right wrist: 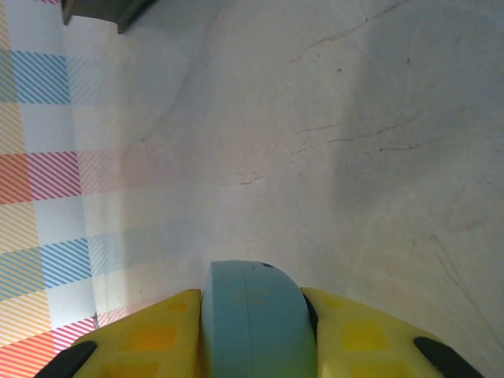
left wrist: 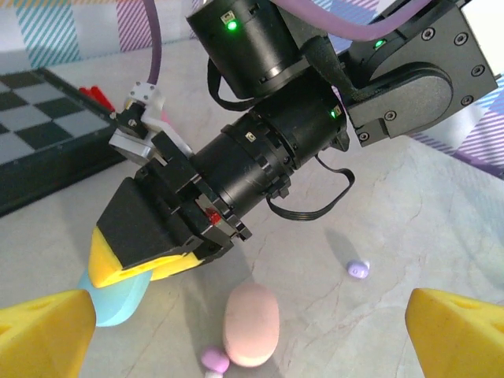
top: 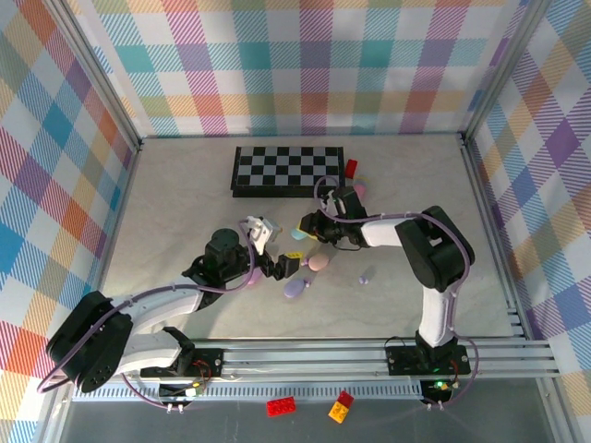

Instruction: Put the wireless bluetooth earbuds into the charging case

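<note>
My left end effector (top: 283,267) is spread wide open, well above the surface (left wrist: 425,205). Between its fingers lies a pink case (left wrist: 252,327), and a tiny lilac-pink earbud (left wrist: 214,361) touches its near end. A lilac earbud (left wrist: 358,270) sits farther off to the right. My right end effector (right wrist: 256,335) pinches a teal case (left wrist: 118,303). Behind stand a checkerboard (top: 288,171) and checked walls (top: 305,65).

Bright even light, soft shadows

Chessboard (top: 288,171) on marble table (top: 175,212), red block (top: 351,167) just beside its right end; red brick (top: 282,406) and yellow-orange brick (top: 341,407) before the rails.
</note>
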